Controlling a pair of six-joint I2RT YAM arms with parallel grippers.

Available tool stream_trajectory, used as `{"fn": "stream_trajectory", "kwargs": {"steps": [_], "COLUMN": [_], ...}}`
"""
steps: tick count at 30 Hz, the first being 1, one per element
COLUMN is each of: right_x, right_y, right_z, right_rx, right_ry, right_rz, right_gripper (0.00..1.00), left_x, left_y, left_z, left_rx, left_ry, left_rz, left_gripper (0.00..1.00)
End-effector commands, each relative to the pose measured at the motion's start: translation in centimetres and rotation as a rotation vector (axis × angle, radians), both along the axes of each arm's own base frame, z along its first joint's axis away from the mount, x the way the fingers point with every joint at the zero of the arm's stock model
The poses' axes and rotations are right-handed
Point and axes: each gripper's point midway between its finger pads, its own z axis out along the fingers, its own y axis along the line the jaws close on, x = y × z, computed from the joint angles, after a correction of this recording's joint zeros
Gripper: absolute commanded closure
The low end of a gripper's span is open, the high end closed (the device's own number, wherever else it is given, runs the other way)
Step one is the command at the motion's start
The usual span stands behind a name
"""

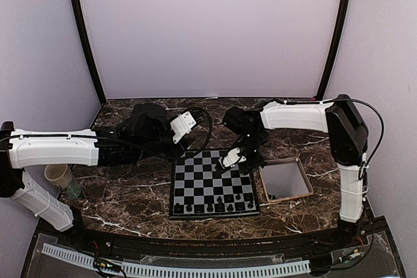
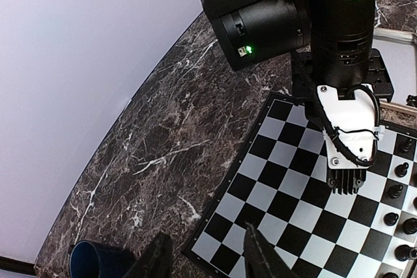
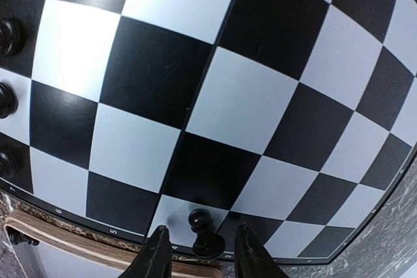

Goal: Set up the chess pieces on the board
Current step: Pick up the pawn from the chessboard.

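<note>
The right gripper (image 3: 201, 231) hangs low over the board's (image 1: 208, 183) right edge, beside the tan-rimmed tray (image 1: 279, 162); its fingers stand parted around a dark pawn (image 3: 203, 234) upright on an edge square, slim gaps either side, not gripping; the left gripper (image 2: 205, 260) hovers open and empty by the far left corner; other chess pieces (image 1: 215, 208) line the near row; probably best to centre the pawn, close gently and lift straight.
</note>
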Motion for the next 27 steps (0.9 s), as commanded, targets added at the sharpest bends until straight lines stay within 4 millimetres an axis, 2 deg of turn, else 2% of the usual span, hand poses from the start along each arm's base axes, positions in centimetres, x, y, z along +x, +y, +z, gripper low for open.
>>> {"fn": "stream_trajectory", "kwargs": {"steps": [1, 21, 27], "right_x": [-0.3, -0.1, -0.4], "right_y": [-0.5, -2.3, -1.6], "right_z": [-0.5, -2.1, -1.3], "right_rx": [-0.046, -0.112, -0.056], "right_ry": [0.014, 0.025, 0.051], "right_rz": [0.000, -0.101, -0.144], "right_gripper": [0.67, 0.83, 0.87], "left_x": [0.2, 0.0, 0.0], "left_y": [-0.2, -0.4, -0.5], "left_z": [0.4, 0.3, 0.2], "left_rx": [-0.014, -0.018, -0.025], "left_ry": [0.001, 0.013, 0.020], "left_rz": [-0.004, -0.015, -0.011], "left_gripper": [0.60, 0.60, 0.60]}}
